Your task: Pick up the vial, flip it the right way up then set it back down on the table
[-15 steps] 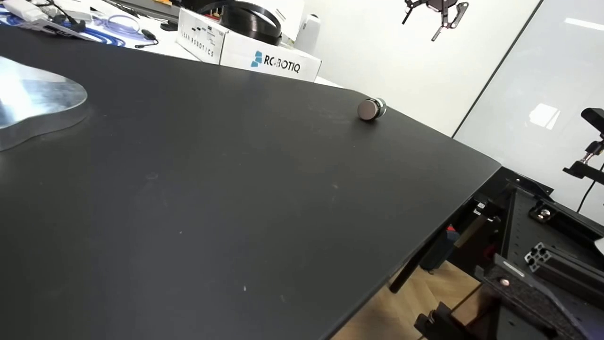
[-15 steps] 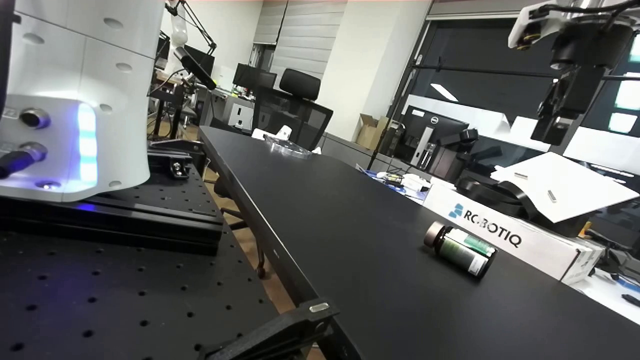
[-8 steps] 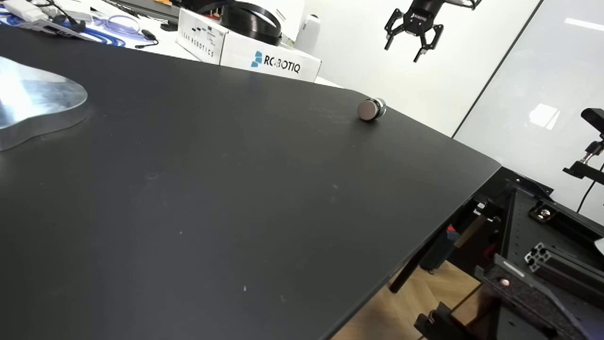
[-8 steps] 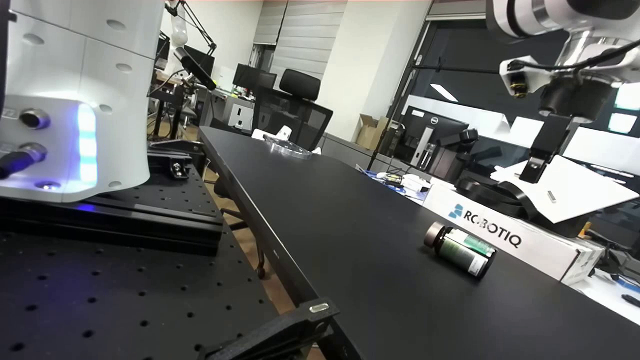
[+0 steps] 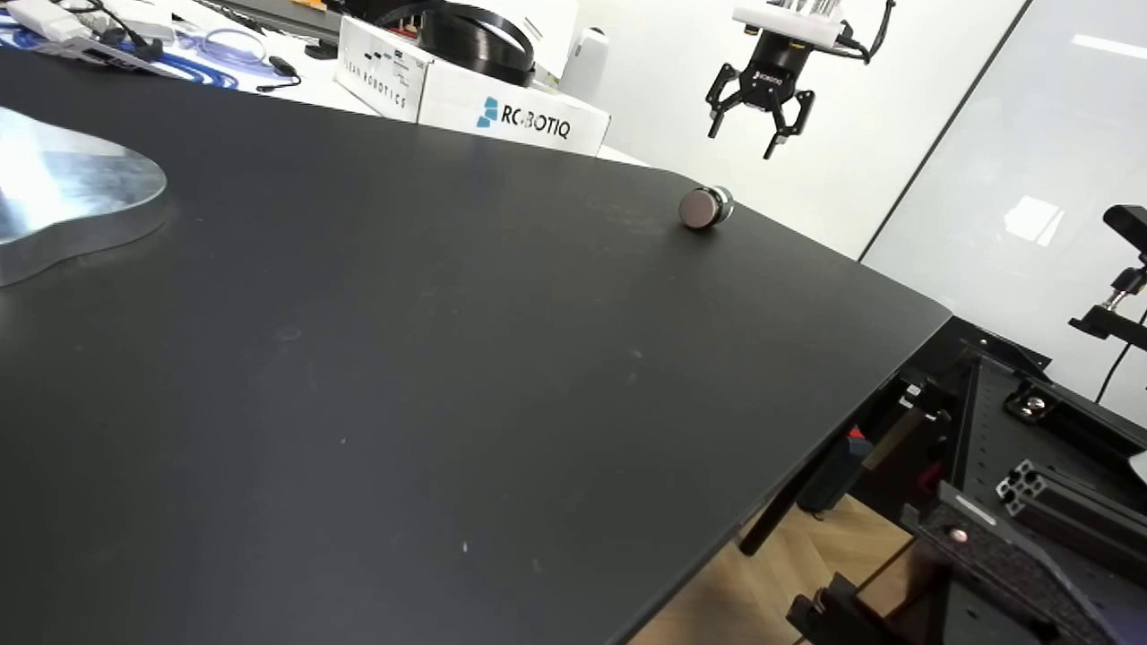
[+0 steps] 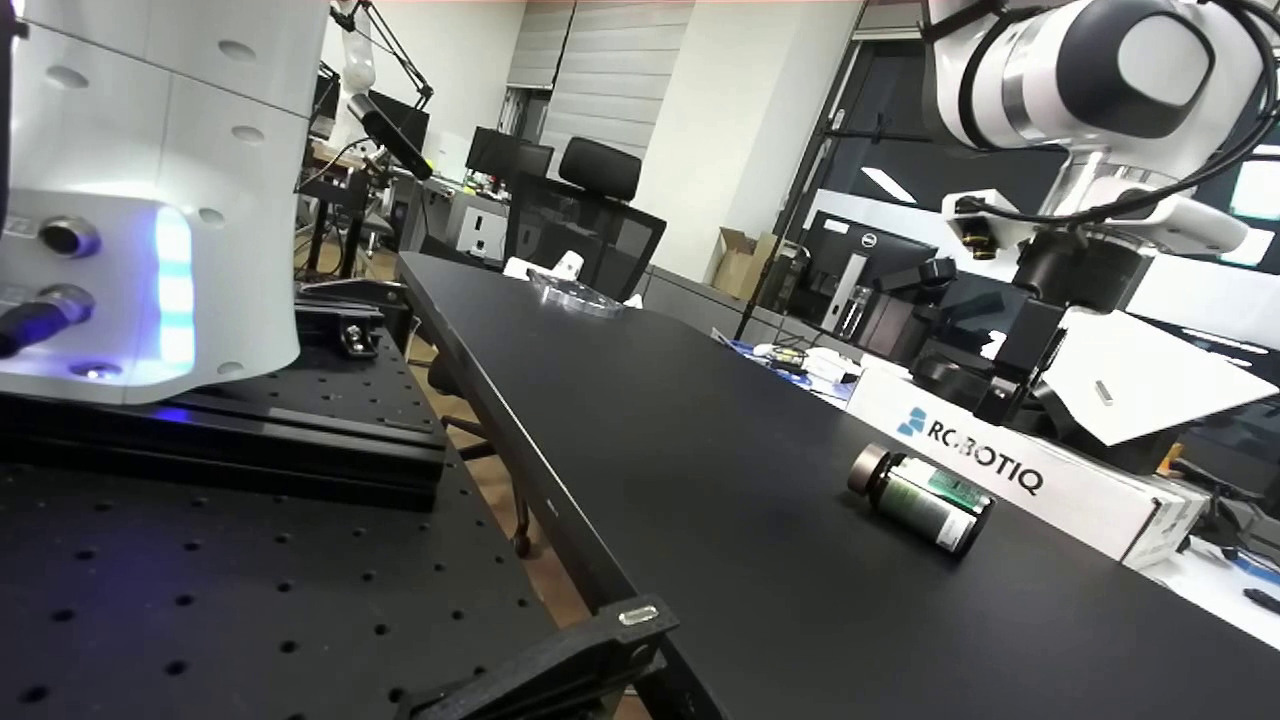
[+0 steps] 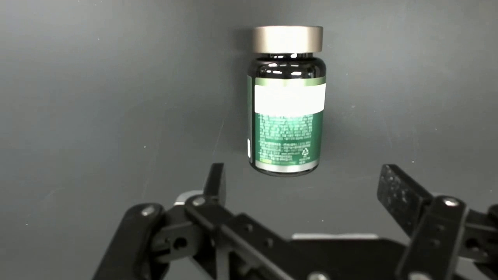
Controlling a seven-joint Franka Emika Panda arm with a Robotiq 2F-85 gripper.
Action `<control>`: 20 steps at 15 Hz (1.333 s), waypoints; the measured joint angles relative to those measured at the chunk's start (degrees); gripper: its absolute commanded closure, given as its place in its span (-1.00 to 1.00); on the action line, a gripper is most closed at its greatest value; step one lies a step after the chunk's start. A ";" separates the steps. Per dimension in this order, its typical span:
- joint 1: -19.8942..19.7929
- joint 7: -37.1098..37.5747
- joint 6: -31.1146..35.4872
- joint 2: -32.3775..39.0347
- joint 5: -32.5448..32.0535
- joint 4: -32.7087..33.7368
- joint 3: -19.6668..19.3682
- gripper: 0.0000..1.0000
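Observation:
The vial is a small dark bottle with a green and white label and a bronze cap. It lies on its side on the black table (image 5: 466,358), near the table's far corner in an exterior view (image 5: 704,208). Its length and label show in an exterior view (image 6: 925,500) and in the wrist view (image 7: 288,120), cap at the top of the picture. My gripper (image 5: 741,146) is open and empty, pointing down above the table and apart from the vial. In the wrist view its fingers (image 7: 302,171) are spread wider than the vial, just below its base end.
A white Robotiq box (image 5: 511,116) with a black round item on top stands beyond the table edge. A clear shiny slab (image 5: 81,184) lies on the table. The white robot base (image 6: 150,180) stands on a black perforated board (image 6: 250,610) beside the table.
My gripper has come down from high up and shifted toward the vial, with more of the arm now in view. It stays open. The vial has not moved.

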 measured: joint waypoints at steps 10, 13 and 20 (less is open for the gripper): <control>0.40 -3.40 6.63 2.87 0.01 -3.39 0.62 -1.00; 0.43 -6.23 9.17 3.71 0.07 -4.33 1.02 -1.00; 0.79 -9.30 12.32 5.77 1.45 -5.02 1.17 -1.00</control>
